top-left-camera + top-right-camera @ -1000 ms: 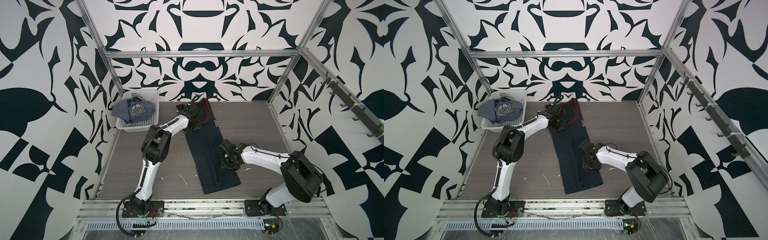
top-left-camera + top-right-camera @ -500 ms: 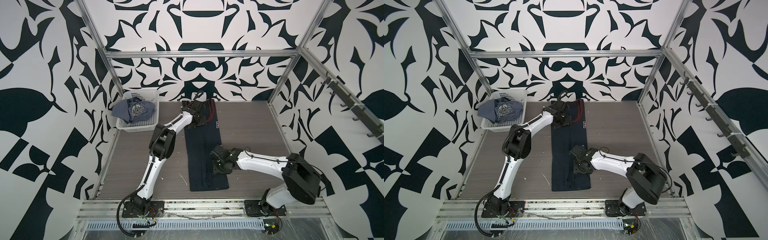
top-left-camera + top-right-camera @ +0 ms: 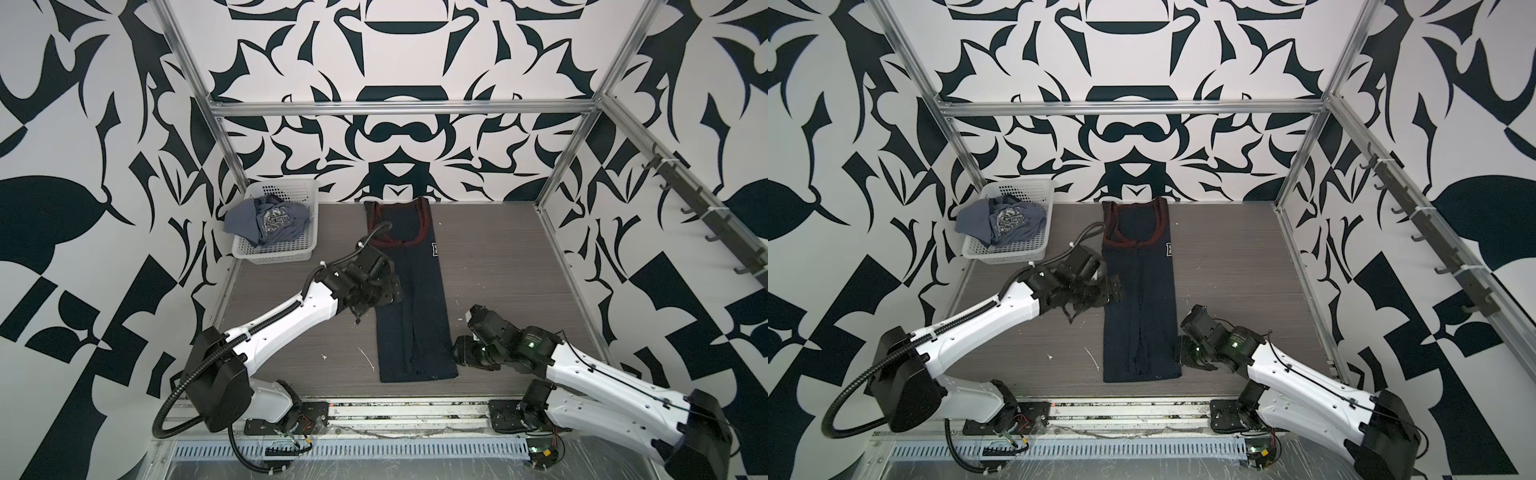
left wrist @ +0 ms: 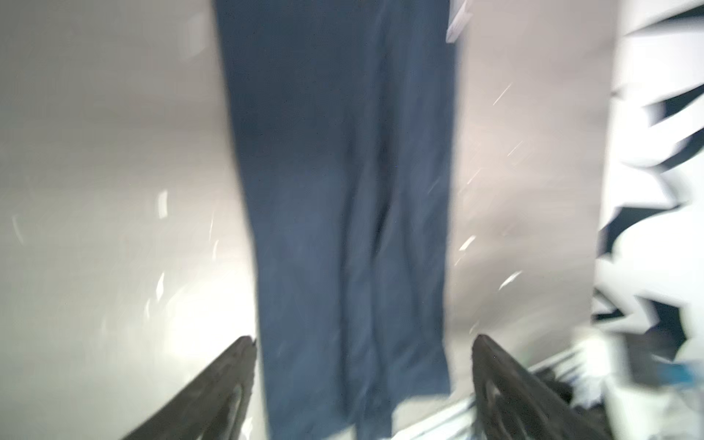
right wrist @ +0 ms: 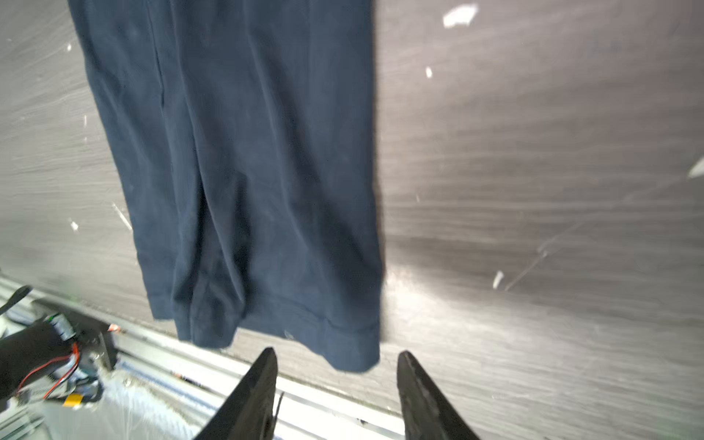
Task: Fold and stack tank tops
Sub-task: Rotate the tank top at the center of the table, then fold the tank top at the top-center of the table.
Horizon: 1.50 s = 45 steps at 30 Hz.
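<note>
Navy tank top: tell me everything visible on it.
The navy tank top is soft dark cloth with maroon trim at neck and armholes and a white print partly showing at one edge. It lies flat on the table, folded lengthwise into a narrow strip, straps toward the back wall, with long creases. The left gripper, open, is at its side edge; the right gripper, open, is by a hem corner; neither grips it.

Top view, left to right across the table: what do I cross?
basket, grey top inside → navy top → right gripper, jaws open. The left gripper overlaps the navy top's left edge, so it is left out.
</note>
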Each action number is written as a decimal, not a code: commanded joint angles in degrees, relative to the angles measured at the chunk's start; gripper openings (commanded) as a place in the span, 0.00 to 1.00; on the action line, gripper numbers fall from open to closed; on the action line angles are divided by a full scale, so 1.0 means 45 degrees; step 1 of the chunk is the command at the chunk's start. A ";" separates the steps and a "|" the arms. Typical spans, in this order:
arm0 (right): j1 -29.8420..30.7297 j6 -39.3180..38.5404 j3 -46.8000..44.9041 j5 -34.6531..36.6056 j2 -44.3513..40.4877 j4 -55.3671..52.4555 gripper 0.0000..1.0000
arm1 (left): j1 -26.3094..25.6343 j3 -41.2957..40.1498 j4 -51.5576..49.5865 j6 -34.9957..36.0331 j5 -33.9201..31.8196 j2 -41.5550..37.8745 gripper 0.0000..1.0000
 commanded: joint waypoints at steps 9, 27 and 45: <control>-0.0156 0.0982 -0.2031 -0.1733 -0.0094 0.2293 0.50 | -0.2599 -0.4944 0.2673 -0.4193 0.1229 -0.1797 0.75; -0.0162 0.0982 -0.2414 -0.1746 0.1069 0.3390 0.34 | -0.3566 -0.5423 0.3228 -0.4694 0.2215 -0.0110 0.41; -0.3626 -0.1210 0.1181 -0.3026 0.1873 0.1742 0.00 | -0.0731 -0.1363 0.0569 -0.0981 0.1154 -0.0503 0.12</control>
